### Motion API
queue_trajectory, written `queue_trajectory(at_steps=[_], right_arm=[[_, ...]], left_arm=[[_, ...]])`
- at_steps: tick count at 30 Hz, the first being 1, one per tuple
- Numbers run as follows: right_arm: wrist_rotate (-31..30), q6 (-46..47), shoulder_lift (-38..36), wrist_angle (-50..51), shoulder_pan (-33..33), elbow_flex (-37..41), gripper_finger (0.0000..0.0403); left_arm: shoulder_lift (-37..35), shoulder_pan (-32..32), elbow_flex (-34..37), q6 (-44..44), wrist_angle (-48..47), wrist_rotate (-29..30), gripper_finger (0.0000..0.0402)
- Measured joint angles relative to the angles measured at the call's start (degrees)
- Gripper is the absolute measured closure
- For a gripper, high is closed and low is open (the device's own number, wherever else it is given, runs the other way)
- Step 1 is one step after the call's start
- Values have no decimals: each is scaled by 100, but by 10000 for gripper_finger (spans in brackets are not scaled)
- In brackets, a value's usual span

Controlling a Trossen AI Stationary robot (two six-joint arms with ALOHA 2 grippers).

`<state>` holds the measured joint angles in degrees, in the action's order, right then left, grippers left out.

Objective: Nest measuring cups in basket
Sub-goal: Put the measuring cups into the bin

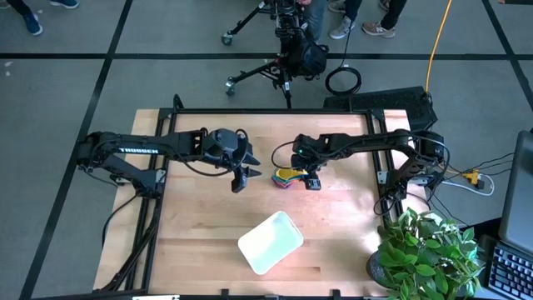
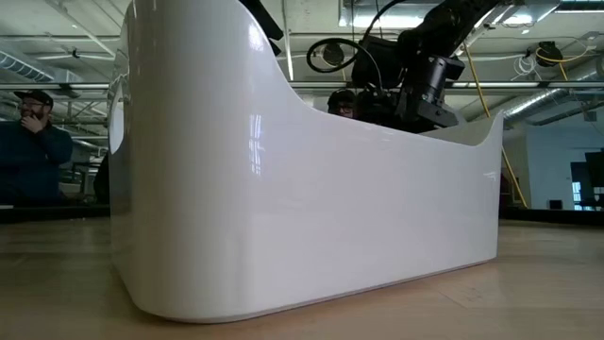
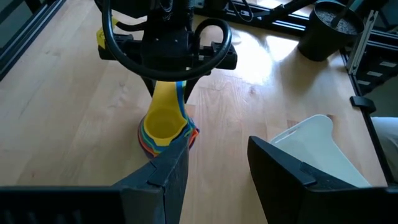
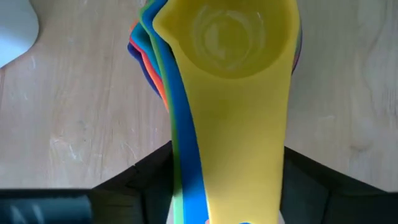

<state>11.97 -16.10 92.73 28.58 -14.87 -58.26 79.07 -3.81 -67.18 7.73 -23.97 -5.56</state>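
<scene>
Wooden tabletop [image 1: 200, 233] carries the work, with a potted plant [image 1: 420, 250] at its near right corner and people standing on the floor beyond. I find the measuring cups [image 1: 288, 177] already stacked one inside another near the table's centre, yellow cup uppermost, with orange, green and blue rims showing under it. My right gripper [image 1: 313, 180] sits just beside the stack at the handle end. In the right wrist view the flat handles run back between its fingers [image 4: 134, 180], which are closing but not yet pinching them. Gripping there would let the whole nest travel as one. My left gripper [image 1: 240, 181] hangs apart from the stack, jaws spread, holding nothing. The basket [image 1: 270, 242] lies empty, well apart toward the near edge, so the transfer is not yet done.
</scene>
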Motion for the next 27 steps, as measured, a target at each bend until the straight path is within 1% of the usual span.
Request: queue_trajectory(at_steps=[7, 11, 13, 15, 23, 25, 27], right_arm=[[-9, 0, -1, 22, 0, 2, 219], [-4, -1, -2, 46, 0, 2, 221], [-2, -45, -2, 120, 0, 2, 208], [0, -116, -2, 225, 0, 2, 185], [-24, -83, -2, 558, -11, 2, 73], [-39, -77, -2, 594, -11, 2, 55], [-153, -70, -2, 658, -11, -22, 48]], left_arm=[[0, 0, 0, 0, -2, 0, 234], [0, 0, 0, 0, -2, -2, 234], [0, 0, 0, 0, -4, -2, 234], [0, 0, 0, 0, -11, -2, 234], [0, 0, 0, 0, -35, -7, 234], [0, 0, 0, -9, -35, -11, 234], [0, 0, 0, -14, -33, -15, 234]])
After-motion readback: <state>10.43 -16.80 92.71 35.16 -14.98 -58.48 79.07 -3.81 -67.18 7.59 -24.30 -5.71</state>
